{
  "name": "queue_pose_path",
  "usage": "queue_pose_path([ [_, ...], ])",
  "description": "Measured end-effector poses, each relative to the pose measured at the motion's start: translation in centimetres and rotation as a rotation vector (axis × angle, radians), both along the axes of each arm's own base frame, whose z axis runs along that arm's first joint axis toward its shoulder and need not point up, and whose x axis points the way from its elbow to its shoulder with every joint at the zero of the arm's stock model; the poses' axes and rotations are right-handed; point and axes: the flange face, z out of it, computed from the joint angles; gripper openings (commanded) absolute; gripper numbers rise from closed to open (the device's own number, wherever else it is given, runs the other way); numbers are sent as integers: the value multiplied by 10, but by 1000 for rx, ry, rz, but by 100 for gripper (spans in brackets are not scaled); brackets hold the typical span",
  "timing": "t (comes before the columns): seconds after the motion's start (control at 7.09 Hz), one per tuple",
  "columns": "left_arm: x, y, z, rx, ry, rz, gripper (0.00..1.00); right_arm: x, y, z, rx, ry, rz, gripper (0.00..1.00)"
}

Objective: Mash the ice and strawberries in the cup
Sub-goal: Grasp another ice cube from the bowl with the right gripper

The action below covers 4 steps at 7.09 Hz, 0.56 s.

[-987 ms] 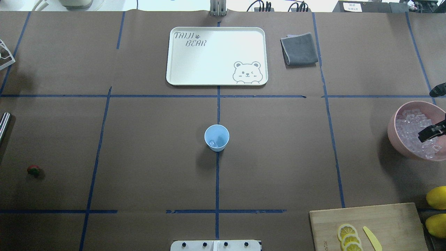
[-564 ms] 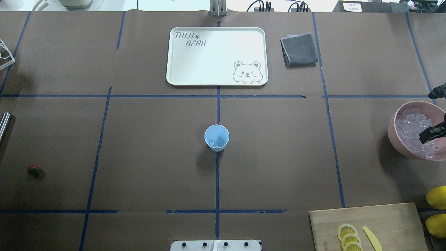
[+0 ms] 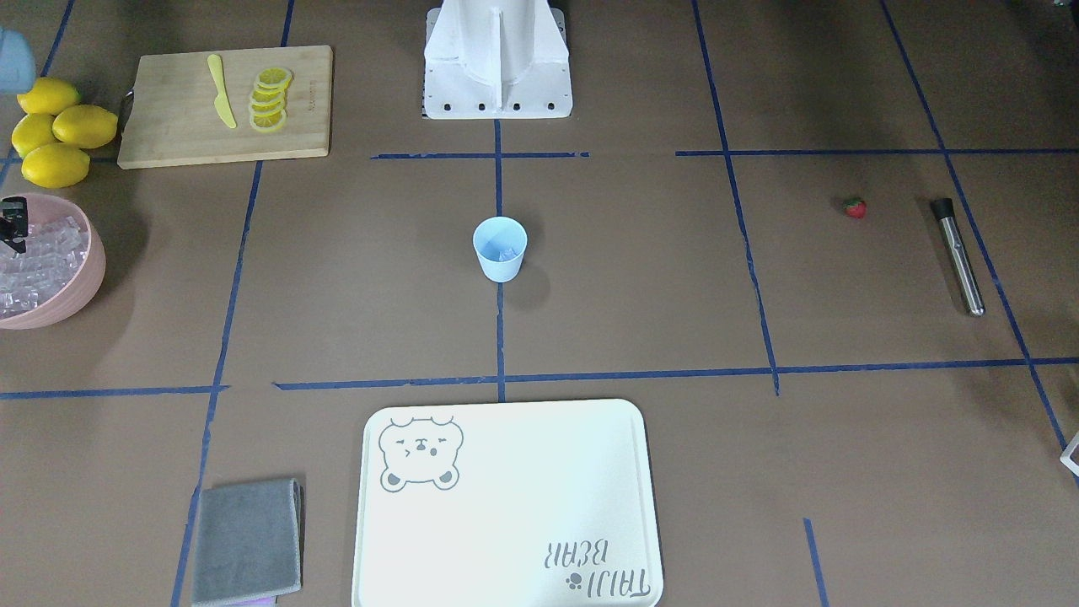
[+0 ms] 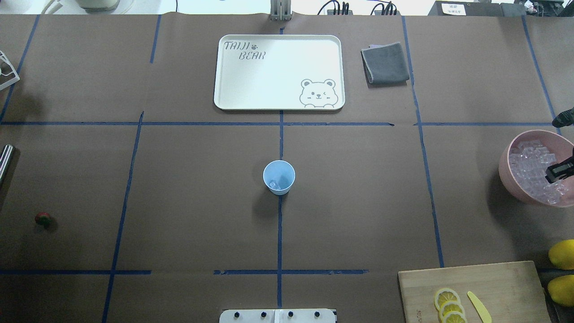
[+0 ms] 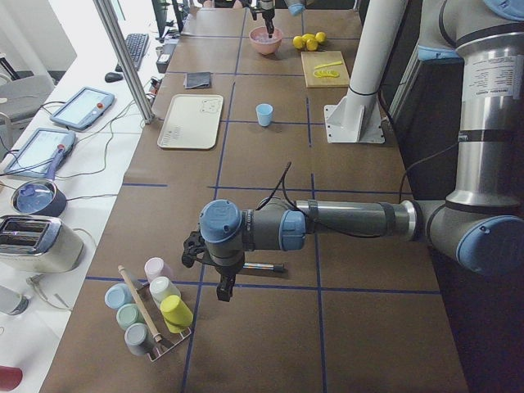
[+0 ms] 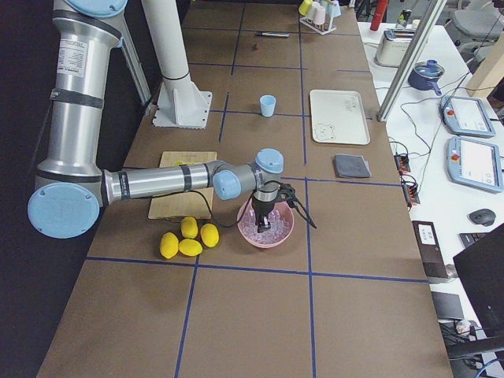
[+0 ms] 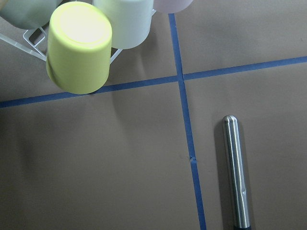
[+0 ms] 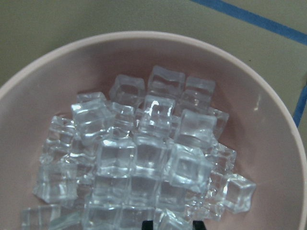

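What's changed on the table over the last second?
The right gripper, over the ice in the pink bowl, slid slightly toward the overhead view's right edge, so less of it shows. I cannot tell whether it took hold of a cube. The cup, the strawberry, the tray and the grey cloth stayed put.

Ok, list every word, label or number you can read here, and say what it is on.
"TAIJI BEAR": printed on the cream tray, with a paw mark.
White label on a dark box beyond the table: too small to read.
Small mark on the cutting board: too small to read.
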Motion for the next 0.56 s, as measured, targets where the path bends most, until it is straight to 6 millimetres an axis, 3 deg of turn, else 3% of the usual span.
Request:
queue_pose_path([
  [0.28,0,0,0,0,0,0,100,11,-5,-28,35,-26,27,3],
  [0.56,-1,0,0,0,0,-1,100,16,-15,-90,75,-63,77,0],
])
